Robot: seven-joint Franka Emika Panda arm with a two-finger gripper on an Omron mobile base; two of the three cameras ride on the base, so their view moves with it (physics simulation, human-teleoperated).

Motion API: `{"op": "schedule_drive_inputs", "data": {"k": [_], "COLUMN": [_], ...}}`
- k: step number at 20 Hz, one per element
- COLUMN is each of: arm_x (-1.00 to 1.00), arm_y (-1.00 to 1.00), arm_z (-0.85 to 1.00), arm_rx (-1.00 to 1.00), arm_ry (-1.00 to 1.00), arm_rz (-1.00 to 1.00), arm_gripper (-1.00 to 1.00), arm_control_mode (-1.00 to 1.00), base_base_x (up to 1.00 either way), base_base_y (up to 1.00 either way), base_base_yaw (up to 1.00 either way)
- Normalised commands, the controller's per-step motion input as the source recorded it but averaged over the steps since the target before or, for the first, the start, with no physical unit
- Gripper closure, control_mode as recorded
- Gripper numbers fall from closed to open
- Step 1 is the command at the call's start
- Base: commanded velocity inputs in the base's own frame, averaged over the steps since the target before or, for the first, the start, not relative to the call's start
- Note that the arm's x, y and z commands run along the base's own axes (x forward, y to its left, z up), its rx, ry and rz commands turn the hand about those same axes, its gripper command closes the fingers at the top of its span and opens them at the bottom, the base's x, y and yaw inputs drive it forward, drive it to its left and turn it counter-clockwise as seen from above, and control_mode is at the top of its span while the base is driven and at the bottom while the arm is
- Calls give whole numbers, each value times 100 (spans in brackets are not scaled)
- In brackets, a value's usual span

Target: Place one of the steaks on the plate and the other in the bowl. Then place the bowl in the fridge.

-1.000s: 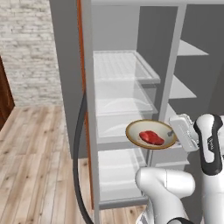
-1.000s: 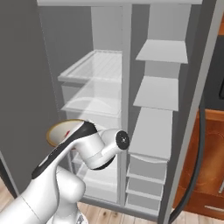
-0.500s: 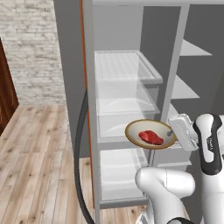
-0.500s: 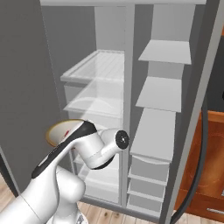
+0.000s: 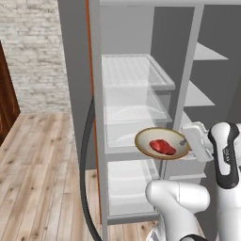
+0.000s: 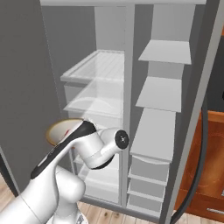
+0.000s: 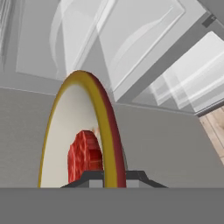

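Fridge point(image 5: 141, 42) open — shelf gaps free; bowl point(image 5: 162, 143) level with shelf edge point(image 5: 136, 146), centre post point(image 5: 188, 84) beside.

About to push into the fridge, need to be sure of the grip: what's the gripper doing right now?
Gripper: shut on the rim of the bowl, with the deep red steak inside, held in front of the open fridge shelves.

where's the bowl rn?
Left base view: bowl held by its right rim in the pincer, just in front of the open fridge's lower translucent shelf.
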Motion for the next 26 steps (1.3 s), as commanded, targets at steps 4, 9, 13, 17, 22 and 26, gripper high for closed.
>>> {"op": "schedule_drive_inputs", "data": {"k": [4,9,13,17,22,26], "arm_x": [-4,14,1,5,0,0], "arm_y": [-4,9,3,0,0,3], "arm_z": [55,58,54,69,87,71], "arm_rx": [2,1,1,0,0,0], "arm_ry": [-4,4,0,0,-4,-10], "arm_rz": [-43,-53,-44,-34,-16,-7], "arm_gripper": [100,100,100,100,100,100], "arm_control_mode": [-100,-100,-100,-100,-100,-100], "base_base_x": [0,0,0,0,0,0], "base_base_y": [0,0,0,0,0,0], "base_base_yaw": [0,0,0,0,0,0]}}
